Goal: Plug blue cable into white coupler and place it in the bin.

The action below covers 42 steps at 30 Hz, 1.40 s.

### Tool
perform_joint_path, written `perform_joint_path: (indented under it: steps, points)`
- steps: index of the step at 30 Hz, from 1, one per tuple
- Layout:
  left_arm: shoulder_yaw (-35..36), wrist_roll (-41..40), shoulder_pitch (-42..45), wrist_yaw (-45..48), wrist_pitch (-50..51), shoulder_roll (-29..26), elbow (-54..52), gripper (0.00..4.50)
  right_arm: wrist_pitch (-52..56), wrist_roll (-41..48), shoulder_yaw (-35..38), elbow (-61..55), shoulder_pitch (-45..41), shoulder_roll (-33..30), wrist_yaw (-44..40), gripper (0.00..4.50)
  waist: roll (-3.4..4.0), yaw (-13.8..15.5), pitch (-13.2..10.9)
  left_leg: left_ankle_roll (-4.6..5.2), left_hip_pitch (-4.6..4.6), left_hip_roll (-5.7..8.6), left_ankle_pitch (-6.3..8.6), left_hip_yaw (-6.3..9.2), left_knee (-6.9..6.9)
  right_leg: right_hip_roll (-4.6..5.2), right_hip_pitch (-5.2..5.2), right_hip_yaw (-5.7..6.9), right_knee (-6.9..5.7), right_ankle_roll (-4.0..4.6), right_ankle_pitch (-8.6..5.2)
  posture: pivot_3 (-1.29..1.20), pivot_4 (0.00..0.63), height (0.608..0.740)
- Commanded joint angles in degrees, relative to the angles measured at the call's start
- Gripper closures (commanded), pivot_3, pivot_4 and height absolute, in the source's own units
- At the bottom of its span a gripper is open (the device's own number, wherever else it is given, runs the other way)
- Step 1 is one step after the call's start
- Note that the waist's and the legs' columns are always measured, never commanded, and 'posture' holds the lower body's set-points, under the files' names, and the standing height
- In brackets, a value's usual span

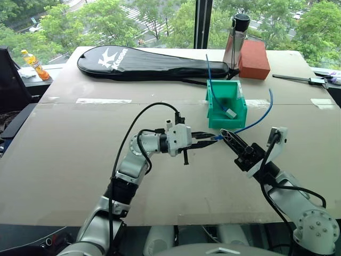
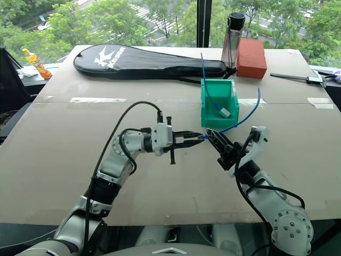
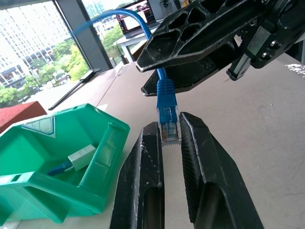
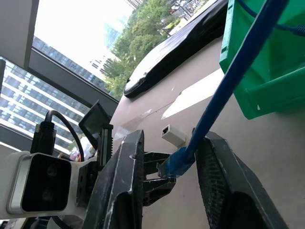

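**Colours on the table**

The cable (image 3: 166,98) is showing bright blue with a clear plug. The bin (image 1: 238,113) is showing teal-green. The coupler (image 4: 173,135) is showing white with a dark socket. Both grippers, left (image 3: 170,143) and right (image 4: 167,164), are showing black fingers. The brick (image 1: 252,59) is showing red-brown, the racket bag (image 1: 144,63) black with white lettering.

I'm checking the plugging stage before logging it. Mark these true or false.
1. The left hand grips the blue cable by its plug end. True.
2. The white coupler is fitted on that plug. False: it lies apart on the table.
3. The bin holds another blue cable ending in a white block. True.
4. The red-brown block sits inside the bin. False: it lies on the table beyond the bin.
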State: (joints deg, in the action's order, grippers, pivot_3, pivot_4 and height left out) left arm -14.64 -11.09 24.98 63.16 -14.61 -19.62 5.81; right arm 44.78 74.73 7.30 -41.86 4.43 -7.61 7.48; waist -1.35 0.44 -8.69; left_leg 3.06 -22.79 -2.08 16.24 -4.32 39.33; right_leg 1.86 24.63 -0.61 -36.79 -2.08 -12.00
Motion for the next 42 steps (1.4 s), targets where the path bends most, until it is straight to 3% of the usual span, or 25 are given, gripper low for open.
perform_joint_path:
  steps: [1, 11, 17, 19, 22, 25, 30, 42]
  points:
    - [-1.2, 0.8, -1.9, -1.4, -1.4, 0.4, -3.8, 4.50, -1.8, 2.0, -1.1, -1.4, -0.3, -1.0, 0.3, 2.94, 0.00, 0.0, 0.0, 0.00, 0.00, 0.00, 0.00, -0.01, 0.00, 0.00, 0.00, 0.00, 0.00, 0.00, 0.00, 0.00, 0.150, 0.740]
    - [-5.0, 4.9, -11.9, -7.6, -2.8, 0.6, -13.1, 4.50, -2.6, 3.3, -3.8, -0.6, -0.2, -5.2, 1.3, 2.94, 0.01, -0.6, 0.0, 0.00, 0.01, -0.01, 0.00, 0.00, 0.00, 0.05, 0.00, -0.09, -0.01, 0.20, -0.12, 0.00, 0.150, 0.740]
    - [-3.1, 3.7, -17.4, -10.0, -1.8, -2.8, -19.4, 4.50, -3.7, 5.1, -3.6, -1.4, 1.0, -7.5, 1.0, 2.94, 0.03, -1.2, 0.0, 0.01, 0.04, -0.03, 0.01, -0.05, -0.05, 0.06, 0.01, -0.14, 0.00, 0.21, -0.12, 0.00, 0.150, 0.740]
    - [-1.5, 1.4, -13.2, -10.0, 2.0, -3.0, -18.3, 4.50, -4.1, 6.2, -3.2, -1.8, 1.4, -8.5, 0.9, 2.94, 0.03, -0.9, 0.0, 0.01, 0.02, -0.04, 0.00, 0.00, -0.06, 0.06, 0.01, -0.14, -0.01, 0.21, -0.13, 0.00, 0.150, 0.740]
    - [1.2, -1.7, -0.5, -8.4, 6.0, -1.6, -7.1, 4.50, -4.0, 7.5, -2.7, -2.1, 2.4, -11.2, 0.3, 2.94, 0.01, 0.3, 0.0, 0.01, 0.02, -0.02, -0.02, 0.10, 0.08, -0.04, -0.08, 0.06, -0.01, 0.19, -0.13, 0.00, 0.150, 0.740]
    - [2.4, -2.7, 5.1, -6.8, 6.1, -0.8, -0.6, 4.50, -3.9, 9.0, -2.8, -2.0, 2.8, -13.6, -0.4, 2.94, 0.01, 0.0, 0.1, 0.03, 0.14, 0.03, -0.03, 0.05, 0.13, -0.10, -0.21, -0.08, 0.02, 0.04, -0.21, 0.00, 0.150, 0.740]
    - [2.5, -2.8, 5.5, -4.7, 5.0, -0.1, 1.0, 4.50, -5.4, 10.1, -3.7, -1.0, 0.1, -14.1, -0.1, 2.94, 0.01, -1.3, 0.1, 0.09, -0.01, 0.02, 0.03, -0.03, 0.01, -0.10, -0.08, -0.21, 0.08, -0.14, -0.06, 0.00, 0.150, 0.740]
    - [1.5, -2.5, 1.7, -4.4, 6.9, 0.0, -5.4, 4.50, -7.1, 10.2, -6.7, 3.0, -6.9, -11.7, 2.9, 2.94, 0.01, -1.1, 0.1, 0.09, -0.05, 0.05, 0.03, -0.05, -0.01, -0.01, -0.01, -0.24, 0.06, -0.10, -0.07, 0.00, 0.150, 0.740]
